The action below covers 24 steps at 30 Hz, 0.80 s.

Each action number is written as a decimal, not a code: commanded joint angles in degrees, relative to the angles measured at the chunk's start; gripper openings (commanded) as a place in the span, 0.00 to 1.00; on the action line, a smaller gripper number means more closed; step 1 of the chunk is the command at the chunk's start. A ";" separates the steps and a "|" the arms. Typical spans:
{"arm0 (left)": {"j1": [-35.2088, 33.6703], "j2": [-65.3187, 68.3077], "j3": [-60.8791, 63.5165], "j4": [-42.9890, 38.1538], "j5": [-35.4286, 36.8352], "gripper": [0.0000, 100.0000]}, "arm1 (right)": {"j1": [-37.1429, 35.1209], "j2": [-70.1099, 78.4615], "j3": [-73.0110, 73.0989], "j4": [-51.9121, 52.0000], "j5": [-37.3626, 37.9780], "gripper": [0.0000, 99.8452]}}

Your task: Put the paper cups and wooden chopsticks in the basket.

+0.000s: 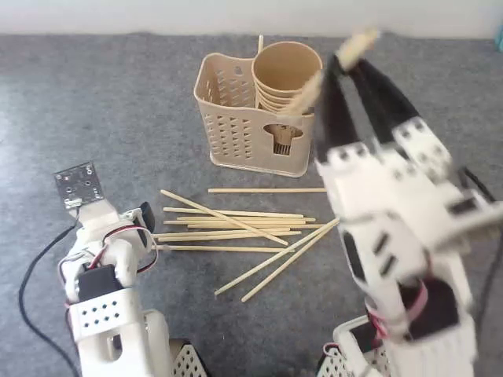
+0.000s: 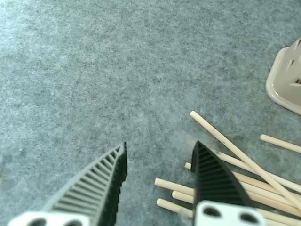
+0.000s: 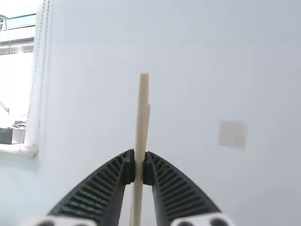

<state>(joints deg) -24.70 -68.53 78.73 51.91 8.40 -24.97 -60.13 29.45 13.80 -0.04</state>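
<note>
Black ribbed right jaws: closed tight on two pale, round wooden chopsticks (image 3: 141,113), which stick out well past the tips of the right gripper (image 3: 138,165).
Right arm pose: the white arm stands high above the table, its jaws pointing up towards a plain white wall.
Left jaws: the left gripper (image 2: 160,149) is partly open and grips nothing.
Left arm pose: low and folded, its jaws angled down at the grey felt mat (image 2: 94,61).
Loose wooden chopsticks (image 2: 235,150): a flat, criss-crossed pile on the mat, their near ends lying in the gap between the left jaws and beside one fingertip.
Beige perforated plastic basket (image 1: 228,126): upright, well beyond the left jaws and below the right jaws' tips.
Stack of tan paper cups (image 1: 287,67): nested in the basket's compartment nearest the right jaws.
</note>
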 commanded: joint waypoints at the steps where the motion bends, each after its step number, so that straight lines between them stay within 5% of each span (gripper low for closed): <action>1: 0.09 -1.41 -0.31 -1.41 -0.26 0.21 | -2.42 9.63 -4.40 -9.54 0.88 0.01; 16: 0.26 -1.41 -0.13 -2.99 -0.35 0.21 | -5.41 48.31 -30.59 -13.41 7.47 0.01; 24: 0.26 -1.41 -0.13 -3.16 -0.35 0.21 | -5.49 55.69 -34.02 -12.97 7.47 0.01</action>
<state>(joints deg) -24.70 -68.53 78.90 50.24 8.40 -30.15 -3.87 -0.79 1.76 6.55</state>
